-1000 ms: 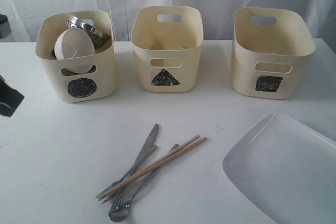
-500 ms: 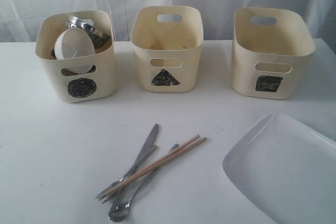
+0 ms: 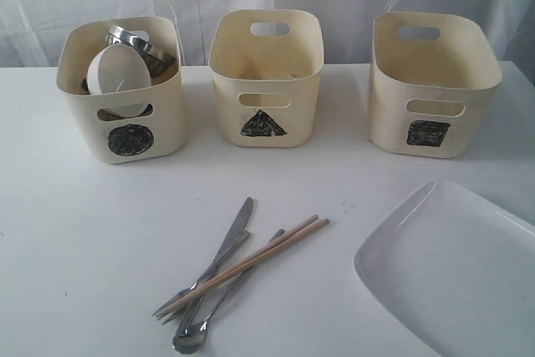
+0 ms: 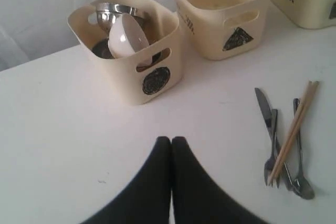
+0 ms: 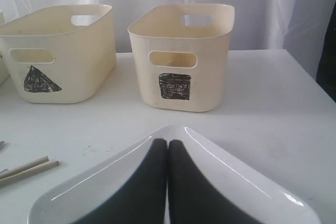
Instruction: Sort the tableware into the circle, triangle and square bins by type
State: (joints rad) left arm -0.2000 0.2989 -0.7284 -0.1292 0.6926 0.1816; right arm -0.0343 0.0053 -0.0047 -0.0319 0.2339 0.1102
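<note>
Grippers show only in the wrist views: the left gripper (image 4: 171, 141) hangs pinched shut and empty over bare table (image 4: 52, 129) near the circle bin (image 4: 123, 85), and the right gripper (image 5: 167, 144) is likewise shut and empty over the plate (image 5: 247, 192). The exterior view shows a white bowl (image 3: 117, 73) and a steel bowl (image 3: 144, 46) inside the circle bin, and knife (image 3: 237, 226), fork (image 3: 170, 304), spoon (image 3: 188, 342) and chopsticks (image 3: 280, 242) crossed before the triangle bin (image 3: 292, 119), left of the plate.

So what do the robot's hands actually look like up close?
The left gripper and the right gripper each show two plain matte black fingers, broad at the base and narrowing to rounded tips. No cables, markings or logos are visible, and the arms themselves are out of view.
</note>
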